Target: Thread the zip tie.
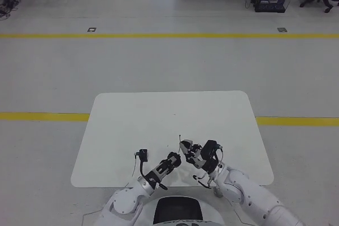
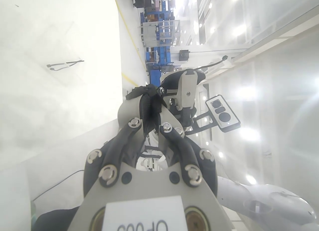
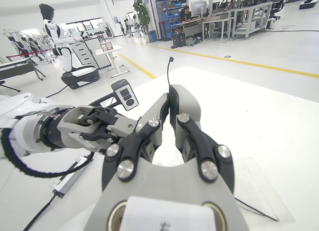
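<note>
1. Right wrist view shows the right gripper [image 3: 169,95] pressed together on the zip tie [image 3: 168,74]; the thin black strap sticks up out of its tips, with the little square head at the top.
2. Seen from the top view, the zip tie is held up over the near middle of the table [image 1: 169,113]; the left gripper [image 1: 174,159] sits just beside the right gripper, on its left.
3. The left gripper's fingers [image 2: 144,107] look pressed together too; I cannot tell if they pinch the tail of the tie or nothing at all.
4. Some spare zip ties [image 2: 65,64] lie flat on the table, well apart from both grippers.
5. I think the step now is to get the tail into the hole in the head; to do it well, keep the head steady and line the tail up straight with the hole; pinch the tail close to its tip so it does not bend away; push slowly; if it misses, back off a little and try again.
</note>
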Robot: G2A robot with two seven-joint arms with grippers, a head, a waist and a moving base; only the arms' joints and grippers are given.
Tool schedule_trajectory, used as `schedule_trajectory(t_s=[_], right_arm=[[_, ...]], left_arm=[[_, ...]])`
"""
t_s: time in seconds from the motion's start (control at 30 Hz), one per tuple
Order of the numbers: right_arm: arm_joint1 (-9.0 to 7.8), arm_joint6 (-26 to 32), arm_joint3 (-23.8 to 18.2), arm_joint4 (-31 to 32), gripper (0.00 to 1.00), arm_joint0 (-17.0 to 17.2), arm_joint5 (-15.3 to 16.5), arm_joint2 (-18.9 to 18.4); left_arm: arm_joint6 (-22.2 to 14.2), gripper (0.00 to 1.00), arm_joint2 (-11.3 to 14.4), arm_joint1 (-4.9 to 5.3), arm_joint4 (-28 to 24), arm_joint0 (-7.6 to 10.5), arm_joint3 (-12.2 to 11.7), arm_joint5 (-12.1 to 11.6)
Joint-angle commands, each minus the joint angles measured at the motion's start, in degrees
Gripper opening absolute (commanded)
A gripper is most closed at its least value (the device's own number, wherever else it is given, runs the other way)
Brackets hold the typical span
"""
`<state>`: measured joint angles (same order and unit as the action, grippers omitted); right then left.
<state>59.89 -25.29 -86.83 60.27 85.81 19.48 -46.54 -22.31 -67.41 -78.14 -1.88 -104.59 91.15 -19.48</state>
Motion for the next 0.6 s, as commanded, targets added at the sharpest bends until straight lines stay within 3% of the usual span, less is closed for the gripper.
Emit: schedule_trajectory(t_s=[0.0, 0.57], right_arm=[[0.04, -0.1, 0.09, 0.1, 0.0, 0.07, 0.0, -0.14], [0.32, 0.33, 0.17, 0.23, 0.0, 0.86, 0.0, -0.94]], left_arm=[[0.01, 0.0, 0.0, 0.06, -0.26, -0.01, 0.06, 0.0], [-0.08, 0.0, -0.09, 0.18, -1.2, -0.07, 0.12, 0.0]])
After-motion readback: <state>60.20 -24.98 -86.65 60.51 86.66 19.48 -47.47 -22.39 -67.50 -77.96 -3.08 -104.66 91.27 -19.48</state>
